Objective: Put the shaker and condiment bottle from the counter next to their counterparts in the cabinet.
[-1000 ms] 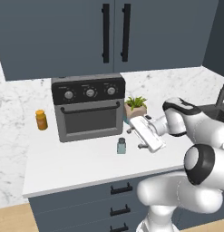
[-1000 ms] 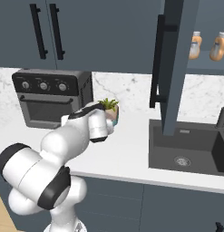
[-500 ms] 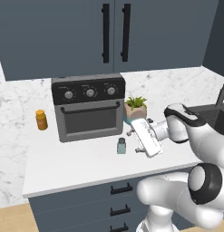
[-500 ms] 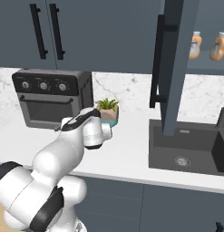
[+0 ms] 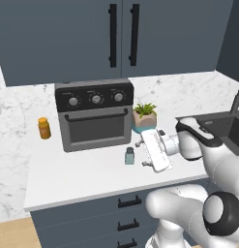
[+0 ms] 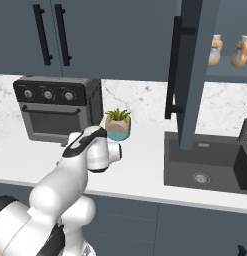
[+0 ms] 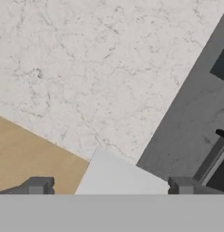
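Observation:
The pale blue-grey shaker (image 5: 129, 156) with its dark cap stands upright on the marble counter (image 5: 82, 179), in front of the toaster oven's right corner. My gripper (image 5: 142, 154) hangs just to its right, pointing roughly level to the left across the counter, jaws open and empty. In the hand view the gripper (image 7: 109, 186) is spread wide facing the bare marble wall. The cabinet (image 6: 187, 75) stands open at the upper right. Two look-alike orange bottles with pale caps (image 6: 215, 50) (image 6: 240, 51) stand side by side on its shelf. I cannot tell which of them is the condiment bottle.
A black toaster oven (image 5: 94, 114) sits at the back of the counter, with a small all-orange jar (image 5: 43, 128) to its left and a potted plant (image 5: 144, 117) to its right. A dark sink (image 6: 205, 165) lies right of the arm, below the open cabinet door.
The hand has sunk a little toward the counter beside the shaker and the elbow has swung lower and to the right. The jaws stayed open. The shaker has not moved.

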You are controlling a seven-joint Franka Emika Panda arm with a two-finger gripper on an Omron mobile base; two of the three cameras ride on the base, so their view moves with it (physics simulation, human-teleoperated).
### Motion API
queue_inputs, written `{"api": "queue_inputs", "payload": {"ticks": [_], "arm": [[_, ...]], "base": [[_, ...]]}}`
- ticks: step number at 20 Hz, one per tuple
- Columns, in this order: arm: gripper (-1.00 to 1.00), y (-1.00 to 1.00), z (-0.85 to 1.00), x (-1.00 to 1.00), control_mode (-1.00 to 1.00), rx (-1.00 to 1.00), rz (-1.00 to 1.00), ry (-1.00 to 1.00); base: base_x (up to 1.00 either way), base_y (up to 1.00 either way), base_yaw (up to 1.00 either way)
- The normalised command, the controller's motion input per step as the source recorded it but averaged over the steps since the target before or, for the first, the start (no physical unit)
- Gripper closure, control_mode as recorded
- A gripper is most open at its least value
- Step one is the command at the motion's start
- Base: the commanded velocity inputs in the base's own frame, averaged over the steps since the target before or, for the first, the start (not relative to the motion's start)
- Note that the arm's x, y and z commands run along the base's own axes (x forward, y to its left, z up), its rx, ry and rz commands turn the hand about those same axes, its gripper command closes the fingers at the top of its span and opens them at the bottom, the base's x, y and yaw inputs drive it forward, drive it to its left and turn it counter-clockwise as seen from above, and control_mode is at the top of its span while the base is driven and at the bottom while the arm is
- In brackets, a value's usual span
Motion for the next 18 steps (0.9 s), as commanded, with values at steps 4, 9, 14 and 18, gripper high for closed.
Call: {"api": "queue_inputs", "payload": {"ticks": [4, 9, 14, 18], "arm": [[-1.00, -0.04, 0.00, 0.37, -1.00, 0.00, -0.05, 0.00], [-1.00, -0.23, -0.09, 0.26, -1.00, 0.00, 0.00, -0.01], [-1.00, -0.35, -0.25, 0.24, -1.00, 0.00, 0.00, -0.02], [-1.00, -0.13, -0.14, 0.18, -1.00, 0.00, 0.00, -0.02]], "base": [[0.00, 0.00, 0.00], [0.00, 0.00, 0.00], [0.00, 0.00, 0.00], [0.00, 0.00, 0.00]]}}
